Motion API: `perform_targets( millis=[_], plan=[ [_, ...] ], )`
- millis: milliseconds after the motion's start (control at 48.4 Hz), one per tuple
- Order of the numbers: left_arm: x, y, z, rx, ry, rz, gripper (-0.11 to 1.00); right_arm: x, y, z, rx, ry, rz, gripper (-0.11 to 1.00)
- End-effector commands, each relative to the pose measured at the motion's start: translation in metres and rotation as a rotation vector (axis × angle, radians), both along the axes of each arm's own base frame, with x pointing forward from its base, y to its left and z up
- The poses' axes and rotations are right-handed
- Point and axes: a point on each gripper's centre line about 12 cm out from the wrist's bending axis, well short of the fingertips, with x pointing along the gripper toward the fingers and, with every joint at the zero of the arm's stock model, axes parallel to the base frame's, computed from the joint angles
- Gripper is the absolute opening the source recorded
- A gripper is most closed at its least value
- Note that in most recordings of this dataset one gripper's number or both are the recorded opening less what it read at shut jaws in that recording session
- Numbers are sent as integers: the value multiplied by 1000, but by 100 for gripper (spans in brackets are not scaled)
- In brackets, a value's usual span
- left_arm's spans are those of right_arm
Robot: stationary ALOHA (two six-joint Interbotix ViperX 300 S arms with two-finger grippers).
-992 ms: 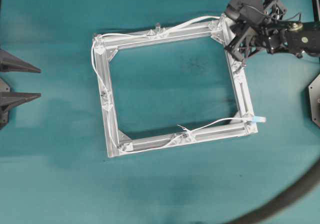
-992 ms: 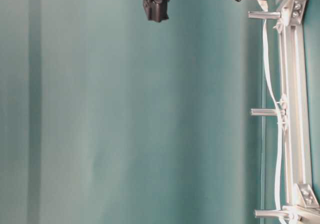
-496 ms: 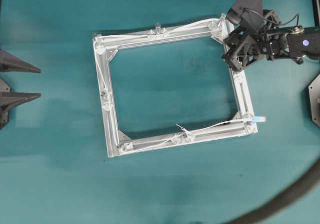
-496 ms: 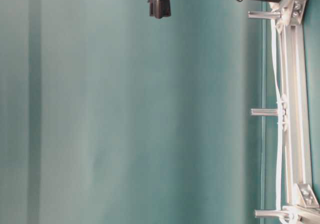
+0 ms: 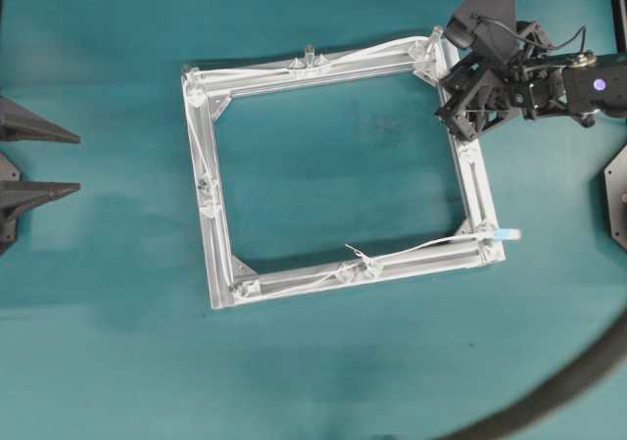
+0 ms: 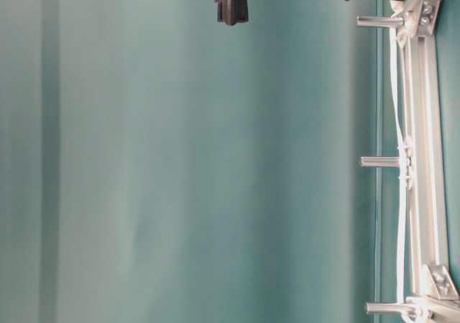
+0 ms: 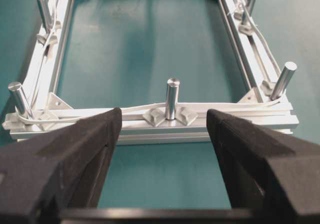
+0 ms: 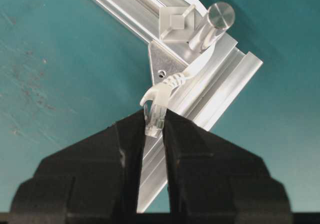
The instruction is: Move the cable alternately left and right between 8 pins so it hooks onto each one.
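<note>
The white cable [image 5: 358,53] runs round the rectangular aluminium frame [image 5: 217,234], past pins [image 5: 309,52] on its bars. Its other end [image 5: 506,234] sticks out at the frame's lower right corner. My right gripper [image 5: 458,117] hovers at the upper right corner, shut on the cable's clear plug [image 8: 155,118]; the cord bends back to a corner pin [image 8: 214,20]. My left gripper [image 5: 76,163] stays at the table's left edge, open and holding nothing, facing a mid-bar pin [image 7: 172,98] with cable [image 7: 140,108] behind it. The table-level view shows three pins [image 6: 379,162] and cable [image 6: 394,121].
A thick dark hose [image 5: 554,391] curves across the lower right corner of the overhead view. A dark mount [image 5: 617,195] stands at the right edge. Teal cloth [image 5: 323,166] covers the table inside and round the frame.
My right gripper has shifted down along the frame's right bar, away from the corner pin. The cable's slack along the top and left bars has pulled tighter. The left arm has not moved.
</note>
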Motion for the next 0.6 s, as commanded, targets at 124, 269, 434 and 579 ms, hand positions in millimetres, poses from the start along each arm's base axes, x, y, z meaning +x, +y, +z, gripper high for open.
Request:
perform_targets(
  millis=[124,269,434,579],
  plan=[
    [1,1,5,5,-10,3,73,3,3,5,-3,-20,13,48],
    [1,1,5,5,-10,3,73,0,5,7,-7,-28,21,56],
    [1,1,5,5,-9,3,73,-11,18,15,-11,-63,54,55],
    [1,1,5,5,-9,3,73,-32,34,27,-20,-138,99,55]
  ],
)
